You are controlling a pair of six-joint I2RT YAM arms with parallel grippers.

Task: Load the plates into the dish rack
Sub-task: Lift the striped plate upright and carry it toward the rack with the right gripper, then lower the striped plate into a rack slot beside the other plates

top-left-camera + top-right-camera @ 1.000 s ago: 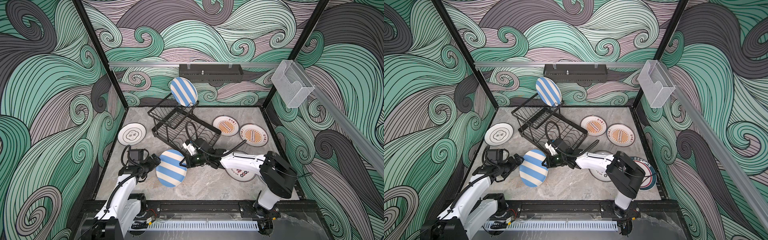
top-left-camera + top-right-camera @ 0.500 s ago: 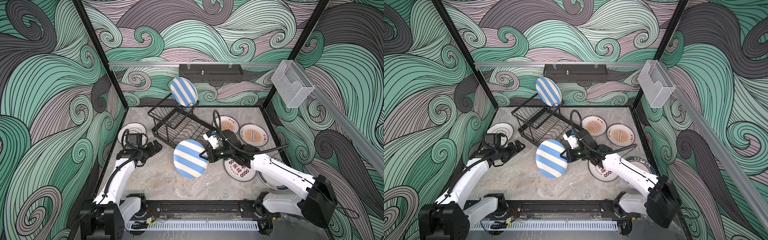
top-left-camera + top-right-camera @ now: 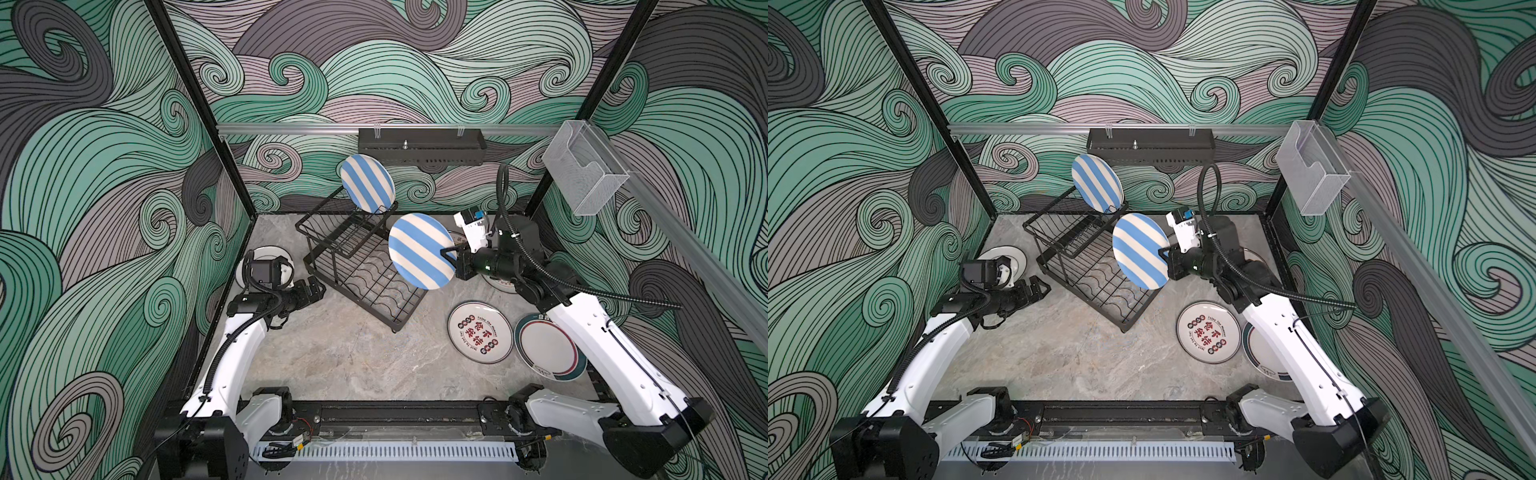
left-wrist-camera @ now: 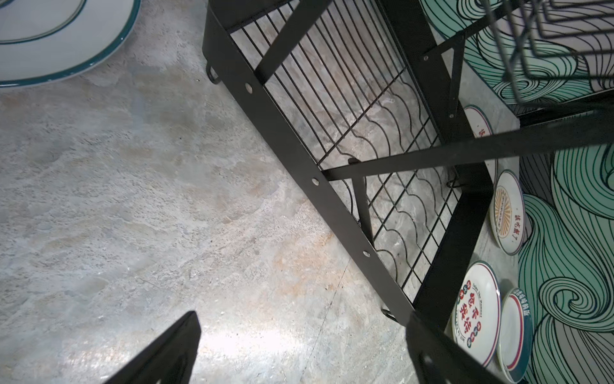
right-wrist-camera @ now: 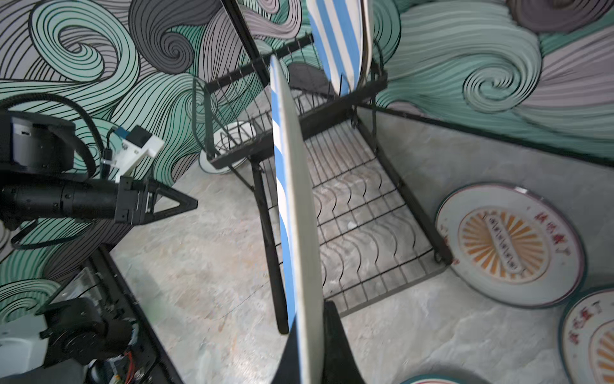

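Note:
My right gripper [image 3: 453, 257] [image 3: 1167, 257] [image 5: 309, 316] is shut on the rim of a blue-and-cream striped plate [image 3: 419, 249] [image 3: 1140, 251] [image 5: 292, 199]. It holds the plate upright in the air over the wavy grid base of the black wire dish rack [image 3: 353, 274] [image 3: 1092, 286] [image 5: 358, 206] [image 4: 365, 133]. A second striped plate [image 3: 368, 185] [image 3: 1096, 185] stands in the rack's raised basket. My left gripper [image 3: 313, 289] [image 3: 1040, 286] [image 4: 302, 314] is open and holds nothing, low beside the rack's left side.
Lying flat on the stone floor are a red-and-black character plate [image 3: 480, 332], a teal-rimmed plate [image 3: 548, 353], orange sunburst plates [image 5: 508, 242] under my right arm, and a pale plate [image 3: 266, 253] behind my left wrist. A black perforated tray [image 3: 422, 145] and a clear box [image 3: 582, 174] hang on the walls.
The striped plate has left my left gripper. My right arm has carried it up and back to the right, over the rack. My left arm has moved a little toward the back wall.

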